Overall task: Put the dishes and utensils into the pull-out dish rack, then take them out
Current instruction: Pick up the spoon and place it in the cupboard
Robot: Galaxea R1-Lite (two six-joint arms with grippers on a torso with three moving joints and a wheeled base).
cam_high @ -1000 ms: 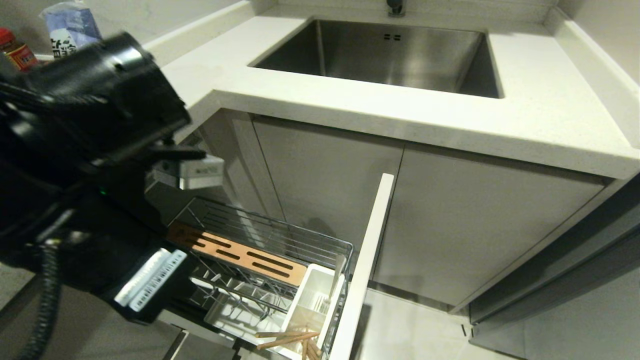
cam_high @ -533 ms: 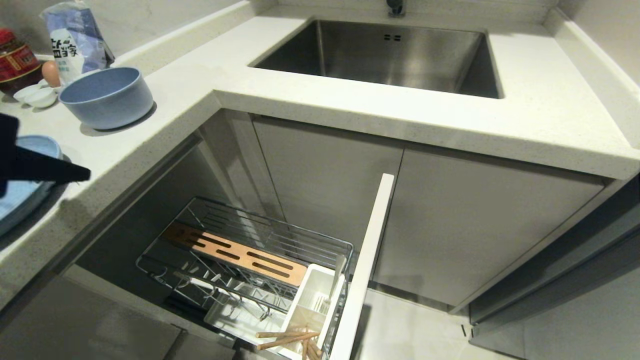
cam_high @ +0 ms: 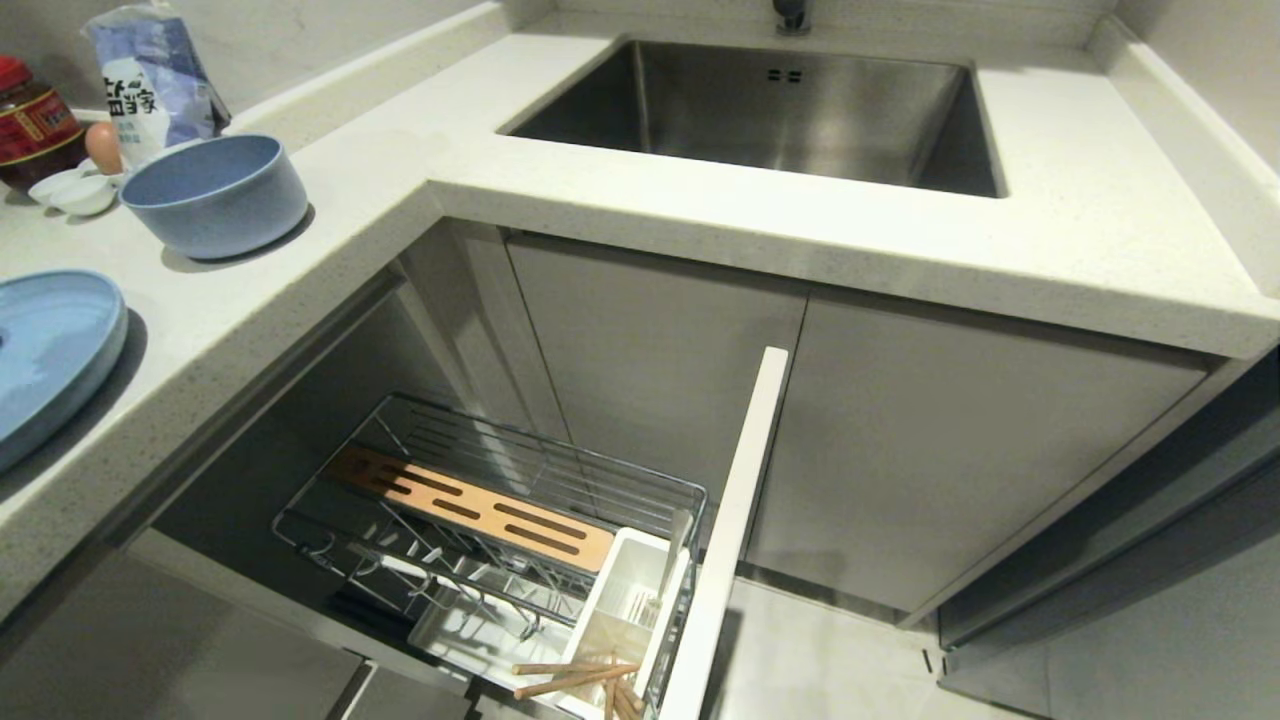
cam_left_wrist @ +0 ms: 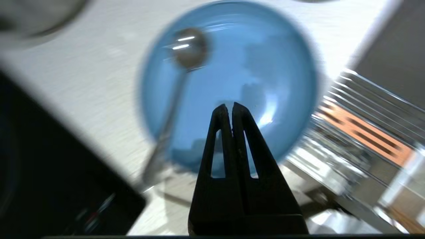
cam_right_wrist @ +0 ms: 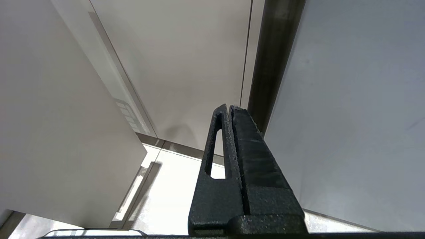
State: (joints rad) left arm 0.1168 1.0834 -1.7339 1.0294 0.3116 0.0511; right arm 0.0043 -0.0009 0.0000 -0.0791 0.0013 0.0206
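Observation:
The pull-out dish rack (cam_high: 480,530) stands open below the counter, its pale front (cam_high: 725,540) swung out. Several wooden chopsticks (cam_high: 570,678) lie in its white caddy (cam_high: 625,615). On the left counter sit the blue bowl (cam_high: 215,195) and the light-blue plate (cam_high: 45,350). In the left wrist view a silver spoon (cam_left_wrist: 189,48) lies on the plate (cam_left_wrist: 239,73), its handle reaching over the rim. My left gripper (cam_left_wrist: 229,105) hangs shut and empty above the plate, with the rack (cam_left_wrist: 365,132) beside it. My right gripper (cam_right_wrist: 229,107) is parked shut near the cabinet doors. Neither gripper shows in the head view.
A steel sink (cam_high: 770,110) is set in the white counter (cam_high: 700,220). At the far left stand a bag (cam_high: 150,75), a red-lidded jar (cam_high: 35,120), an egg (cam_high: 102,145) and small white saucers (cam_high: 70,190). A black panel (cam_left_wrist: 49,172) lies beside the plate.
My left arm, which filled the left of the head view over the rack, has swung away to the left and out of that view, uncovering the bowl and plate. The right arm has not moved.

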